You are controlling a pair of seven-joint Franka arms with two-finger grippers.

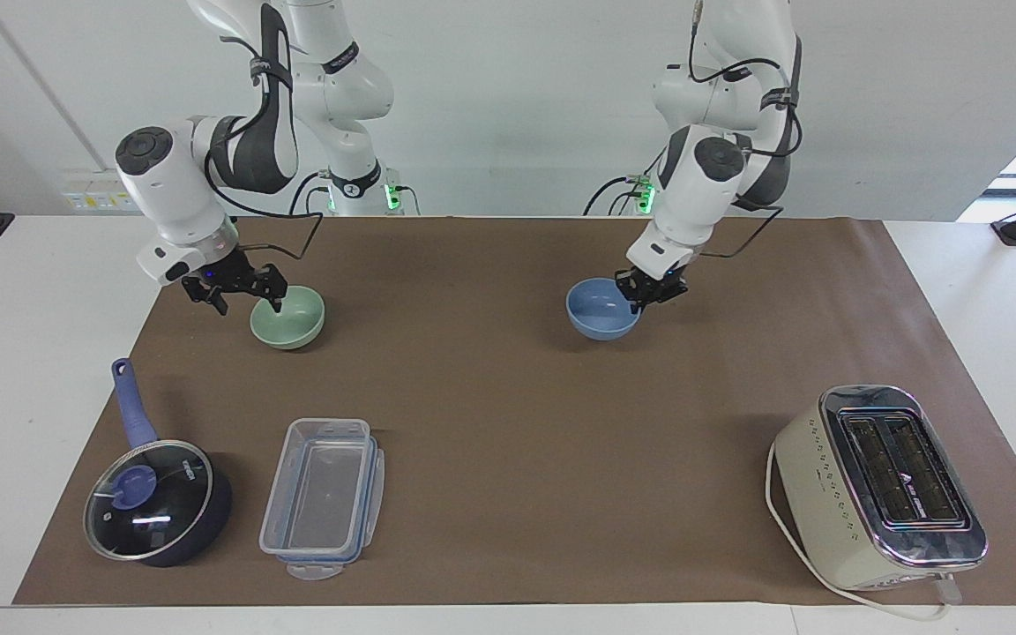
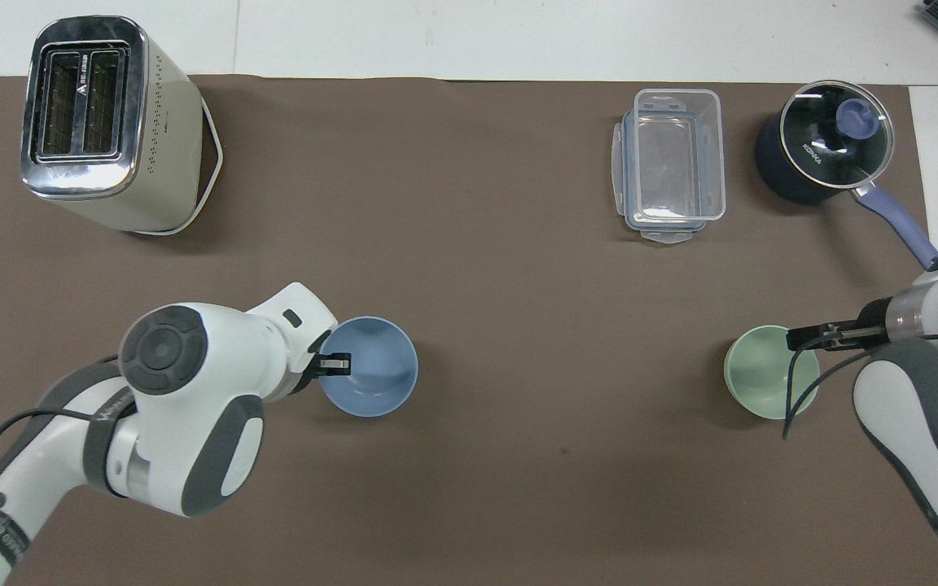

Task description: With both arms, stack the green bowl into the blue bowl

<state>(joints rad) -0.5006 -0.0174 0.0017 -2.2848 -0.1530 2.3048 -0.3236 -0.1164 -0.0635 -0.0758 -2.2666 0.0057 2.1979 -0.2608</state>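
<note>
We see bright, even light from above, both views sharp. Soft shadows fall beside the toaster (image 1: 878,489). Glare streaks the saucepan's glass lid (image 1: 148,499).

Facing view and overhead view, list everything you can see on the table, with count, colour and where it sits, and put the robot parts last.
blue bowl: one, medium blue, near the table's middle, held at its rim
green bowl: one, pale mint green, on the mat toward the right arm's end
saucepan: one, dark blue with glass lid, farther from the robots than the green bowl
plastic container: one, clear, beside the saucepan
toaster: one, cream and chrome, toward the left arm's end
mat: one, brown, covering the table
left gripper: one, black, shut on the blue bowl's rim
right gripper: one, black, open, just above the green bowl's rim
</note>
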